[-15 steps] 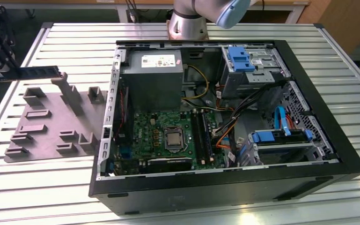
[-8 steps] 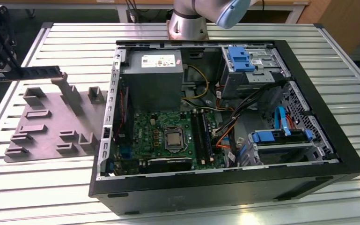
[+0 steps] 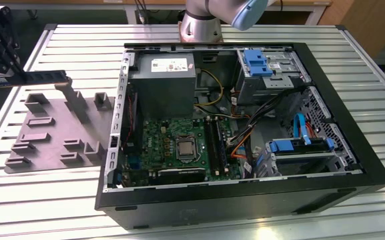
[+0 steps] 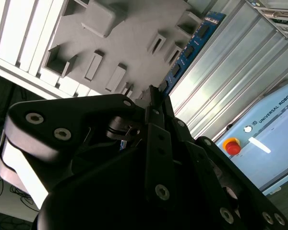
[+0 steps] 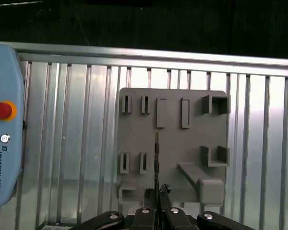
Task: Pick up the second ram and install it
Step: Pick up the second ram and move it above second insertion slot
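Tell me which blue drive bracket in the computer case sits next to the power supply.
The upper blue bracket in the exterior view, on the drive bay just beside the grey power supply. The other blue bracket sits farther off.

Pincer (image 5: pixel 156 192) clamped tight (tips dwn)

One gripper (image 5: pixel 156 195), one ram stick (image 3: pixel 45 76). One grey fixture plate (image 3: pixel 52 132); raised blocks on it, number can't be counted surely. One open computer case (image 3: pixel 352 165) on one slatted tabletop (image 3: pixel 38 200). Inside: one power supply (image 3: pixel 162 75), one processor socket (image 3: pixel 184 148), two blue drive caddies, far caddy (image 3: pixel 259 62) and near caddy (image 3: pixel 299 146). One pendant (image 5: pixel 5 153) with one red button (image 5: pixel 2 109).
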You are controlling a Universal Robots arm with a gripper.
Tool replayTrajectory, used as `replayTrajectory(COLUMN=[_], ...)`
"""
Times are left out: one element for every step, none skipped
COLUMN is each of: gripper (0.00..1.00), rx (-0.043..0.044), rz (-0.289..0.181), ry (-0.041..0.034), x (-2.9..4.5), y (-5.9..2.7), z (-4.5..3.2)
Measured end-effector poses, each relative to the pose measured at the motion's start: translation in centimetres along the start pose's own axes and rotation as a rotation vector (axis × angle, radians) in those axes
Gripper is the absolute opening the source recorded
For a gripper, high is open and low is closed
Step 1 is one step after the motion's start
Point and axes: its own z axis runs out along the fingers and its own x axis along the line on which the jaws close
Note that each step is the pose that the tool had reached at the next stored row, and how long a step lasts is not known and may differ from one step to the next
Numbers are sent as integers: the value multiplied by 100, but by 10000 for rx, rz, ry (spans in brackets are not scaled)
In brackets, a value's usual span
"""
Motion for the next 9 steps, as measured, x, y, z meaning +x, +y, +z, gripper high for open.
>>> replayTrajectory(gripper=[14, 14, 14, 14, 14, 14, 14, 14, 14], rx=[0, 0, 1, 0, 0, 0, 0, 0, 0], rz=[0, 0, 0, 0, 0, 0, 0, 0, 0], ry=[0, -1, -1, 0, 0, -1, 0, 0, 0], x=[0, 0, 0, 0, 1, 1, 1, 1, 1], y=[-4, -8, -12, -16, -20, -25, -29, -33, -37], z=[0, 0, 0, 0, -1, 0, -1, -1, -1])
